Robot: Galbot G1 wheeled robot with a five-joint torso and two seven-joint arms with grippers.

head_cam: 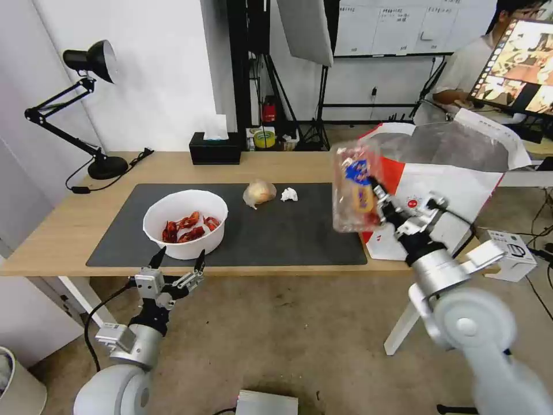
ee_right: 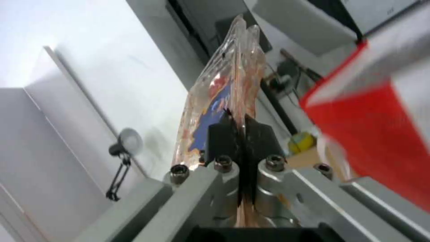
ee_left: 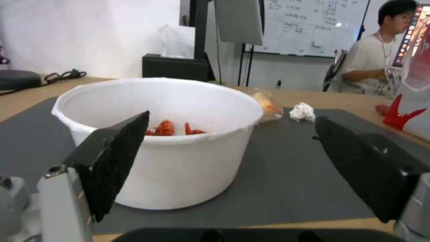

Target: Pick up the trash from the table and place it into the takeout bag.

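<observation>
right gripper (head_cam: pixel 377 193) jaws clamped on clear plastic packet (head_cam: pixel 354 187) edge, beside takeout bag (head_cam: pixel 455 184) | packet likely light, flimsy, slippery | left gripper (head_cam: pixel 178 259) jaws wide, bowl (head_cam: pixel 185 222) just ahead on desk (head_cam: pixel 75 225)

A black desk lamp (head_cam: pixel 86 98) stood at the upper left of the frame, its round base (head_cam: pixel 108 168) on the wood and its cable (head_cam: pixel 124 170) running beside it. A black tissue box (head_cam: pixel 215 148) with a white tissue sticking out was at the top centre. Behind it, a roll of yellow tape (head_cam: pixel 264 138) lay near a tripod (head_cam: pixel 315 124). A whiteboard (head_cam: pixel 397 26) hung at the upper right, next to a lit monitor (head_cam: pixel 521 66). A small white box (head_cam: pixel 510 253) sat at the right edge.
</observation>
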